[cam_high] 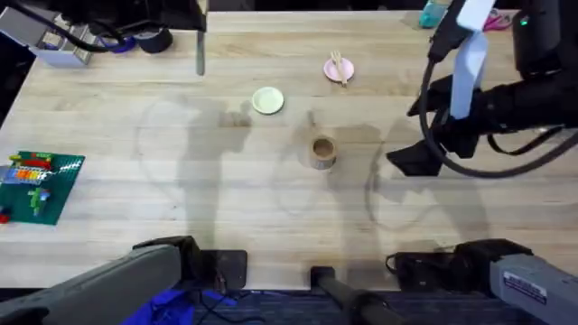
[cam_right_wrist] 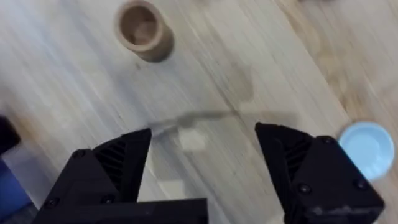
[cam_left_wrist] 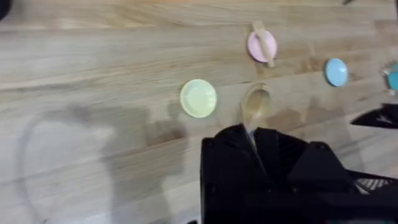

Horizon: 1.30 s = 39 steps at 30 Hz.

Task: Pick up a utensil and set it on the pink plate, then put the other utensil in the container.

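No legible text — labels, numbers, signs

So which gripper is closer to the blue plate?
Right. The right gripper hangs open right beside the light blue plate; the left gripper is farther back from it.

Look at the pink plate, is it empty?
No, the wooden fork is lying across the pink plate at the far side of the table, as the overhead view shows.

Three plates: one pink [cam_high: 339,69], one yellow [cam_high: 268,100], one blue [cam_left_wrist: 336,71]. One cup [cam_high: 323,151]. One fork [cam_high: 340,66]. One spoon [cam_left_wrist: 252,115]. Two tools: left [cam_left_wrist: 252,149], right [cam_right_wrist: 202,152].
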{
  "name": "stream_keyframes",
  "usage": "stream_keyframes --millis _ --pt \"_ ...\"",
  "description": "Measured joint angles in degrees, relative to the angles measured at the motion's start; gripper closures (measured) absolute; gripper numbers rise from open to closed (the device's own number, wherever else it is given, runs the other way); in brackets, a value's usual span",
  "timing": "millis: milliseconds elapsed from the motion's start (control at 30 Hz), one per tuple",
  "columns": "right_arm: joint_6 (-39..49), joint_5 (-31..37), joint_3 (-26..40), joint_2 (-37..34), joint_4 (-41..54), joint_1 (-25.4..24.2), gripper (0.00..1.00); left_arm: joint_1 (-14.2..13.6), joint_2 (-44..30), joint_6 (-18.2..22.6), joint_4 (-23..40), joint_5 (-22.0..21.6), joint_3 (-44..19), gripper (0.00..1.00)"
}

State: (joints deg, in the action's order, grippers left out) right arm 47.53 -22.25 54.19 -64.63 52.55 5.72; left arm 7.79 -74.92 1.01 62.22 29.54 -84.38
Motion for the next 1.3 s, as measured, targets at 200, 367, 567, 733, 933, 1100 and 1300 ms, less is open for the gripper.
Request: stream_keyframes --millis 200,367,567,733,933,1100,1300 --pt "7.4 -9.7 0.0 -0.5 0.5 -0.9 0.005 0.0 0.0 5.7 -0.2 8.3 0.5 0.959" --pt "12.9 -17.7 0.0 -0.5 3.6 -5.2 0.005 0.0 0.0 12.8 -0.2 16.8 4.4 0.959" --pt "15.1 -22.3 0.0 -1.3 5.3 -9.5 0.006 0.0 0.0 22.4 -0.1 26.7 9.1 0.959" --pt "16.1 -24.6 0.0 -1.7 5.6 -9.7 0.006 0.0 0.0 28.6 0.6 34.5 10.0 0.959" --pt "18.1 -26.0 0.0 -4.3 5.6 -9.7 0.006 -0.1 0.0 36.1 5.2 40.5 10.0 0.959" --pt "19.4 -26.3 -0.1 -7.4 5.6 -9.7 0.006 -0.9 0.0 38.3 5.5 41.9 10.0 0.959" --pt "21.7 -26.5 -0.4 -8.7 5.6 -9.7 0.006 -1.7 0.0 43.1 5.3 44.3 10.0 0.959"
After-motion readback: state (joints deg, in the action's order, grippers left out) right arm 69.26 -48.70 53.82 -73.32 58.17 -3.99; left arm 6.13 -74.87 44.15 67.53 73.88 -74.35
